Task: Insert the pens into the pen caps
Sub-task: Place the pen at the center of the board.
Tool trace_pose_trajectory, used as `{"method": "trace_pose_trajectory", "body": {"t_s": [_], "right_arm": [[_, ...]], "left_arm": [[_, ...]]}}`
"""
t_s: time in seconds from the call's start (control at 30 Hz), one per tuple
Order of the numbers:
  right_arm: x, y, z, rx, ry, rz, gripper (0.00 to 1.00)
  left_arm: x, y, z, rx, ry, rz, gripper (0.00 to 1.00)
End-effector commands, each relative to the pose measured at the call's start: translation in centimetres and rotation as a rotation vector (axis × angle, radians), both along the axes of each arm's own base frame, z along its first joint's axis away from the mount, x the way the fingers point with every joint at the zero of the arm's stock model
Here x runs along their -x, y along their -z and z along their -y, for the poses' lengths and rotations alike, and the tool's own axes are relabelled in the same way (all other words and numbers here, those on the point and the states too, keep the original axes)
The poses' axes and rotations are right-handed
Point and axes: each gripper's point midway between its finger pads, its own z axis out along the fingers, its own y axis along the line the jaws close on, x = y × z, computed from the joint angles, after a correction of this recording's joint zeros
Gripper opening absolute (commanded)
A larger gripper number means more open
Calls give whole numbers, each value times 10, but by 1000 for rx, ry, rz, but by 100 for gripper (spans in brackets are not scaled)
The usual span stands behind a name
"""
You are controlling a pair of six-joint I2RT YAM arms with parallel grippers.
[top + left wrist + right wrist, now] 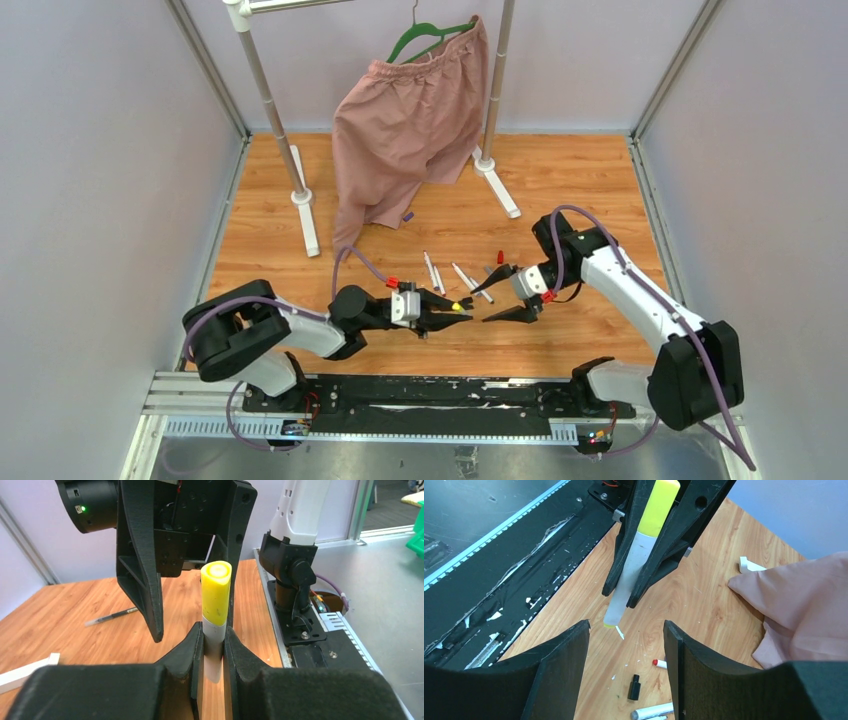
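My left gripper [462, 313] is shut on a white-barrelled pen [215, 645] and holds it above the table. A yellow cap [216, 592] sits on the pen's end, which points up. The right gripper is open and empty, with its fingers [142, 580] spread just short of the cap. In the right wrist view the capped pen [634, 565] hangs just beyond my open jaws [626, 630]. A black cap [634, 687], a red-tipped pen [660, 663] and a grey-tipped pen [651, 711] lie on the table below. Further pens [432, 270] and a red cap [500, 257] lie behind the grippers.
Pink shorts [410, 130] hang on a green hanger from a white rack, whose feet [305, 210] stand on the wooden table's far half. The shorts' hem [804, 600] reaches the table near the pens. A black pen [112, 616] lies to the right. The black base rail [430, 395] runs along the near edge.
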Motion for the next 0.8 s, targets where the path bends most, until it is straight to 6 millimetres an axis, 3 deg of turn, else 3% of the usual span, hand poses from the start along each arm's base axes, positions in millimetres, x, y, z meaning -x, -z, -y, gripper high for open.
{"method": "trace_pose_trajectory", "body": {"t_s": [0.0, 0.77], "right_arm": [[10, 6, -4, 0, -34, -47, 60], [18, 16, -22, 59, -101, -204, 41]], "left_arm": [[-5, -15, 5, 55, -45, 63, 0], [-15, -16, 3, 65, -128, 64, 0]]}}
